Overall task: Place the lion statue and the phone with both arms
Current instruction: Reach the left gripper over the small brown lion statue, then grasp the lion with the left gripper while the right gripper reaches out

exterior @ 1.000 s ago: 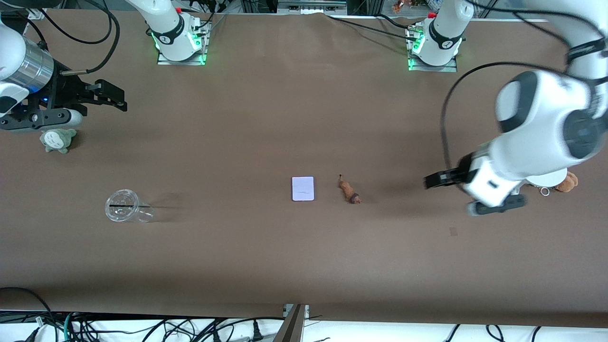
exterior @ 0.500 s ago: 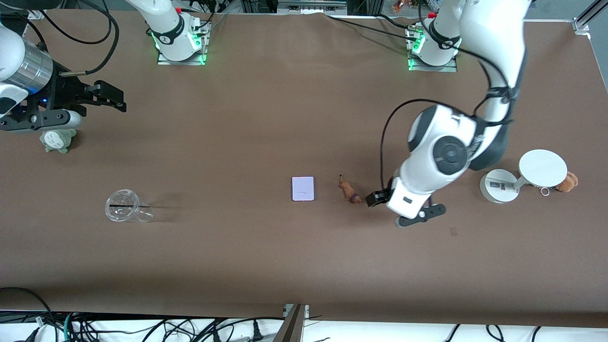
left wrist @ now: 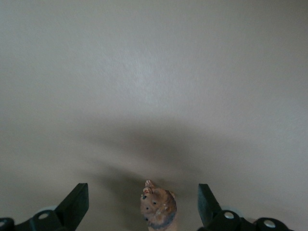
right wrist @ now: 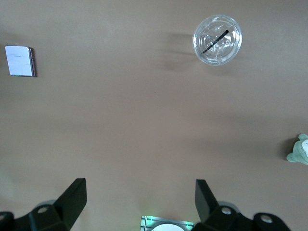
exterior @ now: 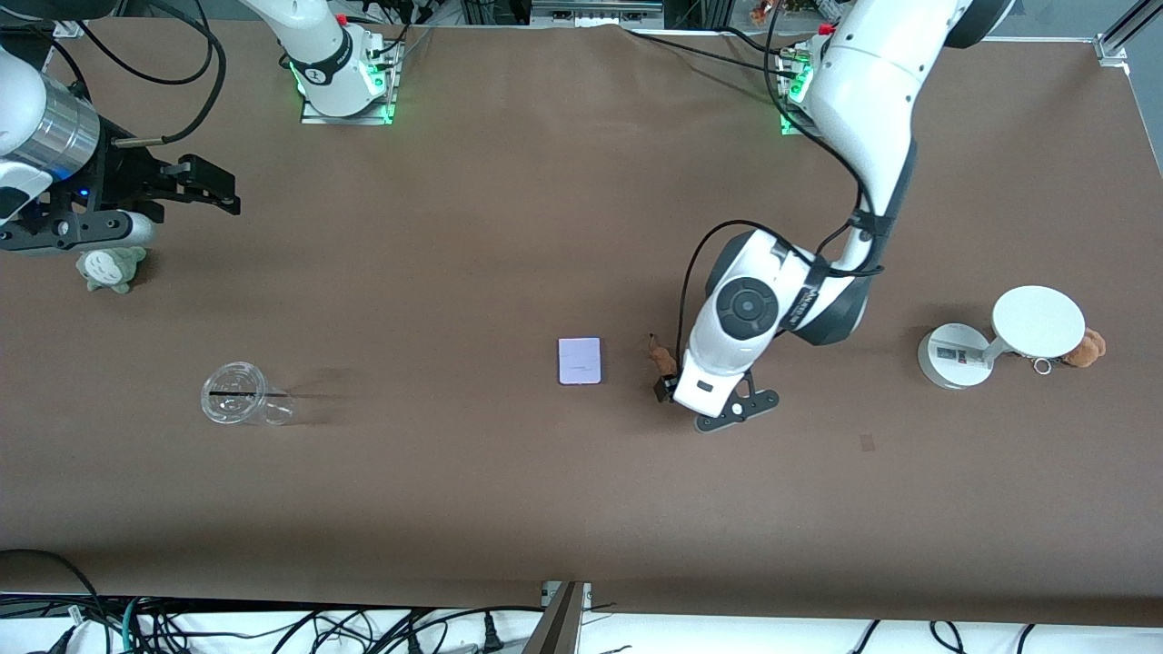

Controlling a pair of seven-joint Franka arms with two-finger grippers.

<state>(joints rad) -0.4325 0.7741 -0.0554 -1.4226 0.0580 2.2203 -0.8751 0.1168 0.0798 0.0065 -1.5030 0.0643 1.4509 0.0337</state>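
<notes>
Two end effectors show: the left end effector [exterior: 683, 392] has swept in from the white stand [exterior: 951, 356] and now straddles the lion statue [left wrist: 158, 210], fingers spread, beside the phone [exterior: 580, 361] on the worktop [exterior: 454, 500]. Right end effector [exterior: 168, 195] waits open high over bare table.

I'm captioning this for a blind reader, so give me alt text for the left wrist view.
The left claw hangs open just above the brown table, its two dark fingers on either side of the lion statue, a small orange-brown figurine at the frame's edge. Nothing else shows but the bare tabletop and the claw's soft shadow.
</notes>
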